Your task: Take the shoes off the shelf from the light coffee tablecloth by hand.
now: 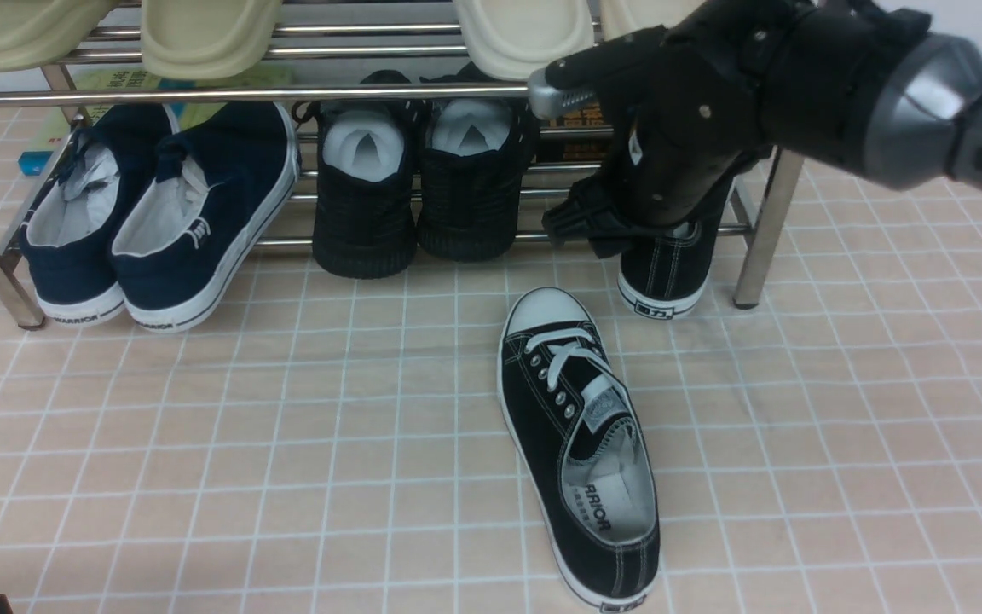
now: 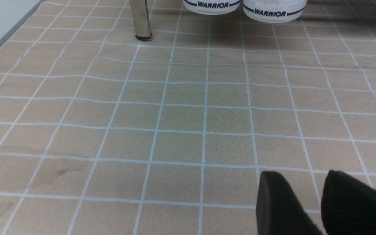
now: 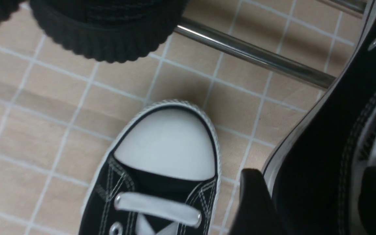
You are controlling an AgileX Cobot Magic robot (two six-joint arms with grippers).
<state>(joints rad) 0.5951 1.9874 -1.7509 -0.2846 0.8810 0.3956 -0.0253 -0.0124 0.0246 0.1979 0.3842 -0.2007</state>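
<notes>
**A:** Where is everything?

**B:** The shelf (image 1: 227, 94) stands on the light coffee tablecloth (image 1: 201, 443). The first shoe (image 1: 576, 443) lies on the cloth. The second shoe (image 1: 666, 273) sits on the lowest bars, heel out.

**A:** How should it be taken?

**B:** Close squarely on the side wall, then draw it out heel-first, clear of the bar.

**A:** And the jaws?

**B:** The right gripper (image 3: 315, 205) straddles that wall with its fingers (image 3: 253, 202) wide apart (not clamped, I judge). The left gripper (image 2: 315, 195) is slightly parted and empty.
</notes>
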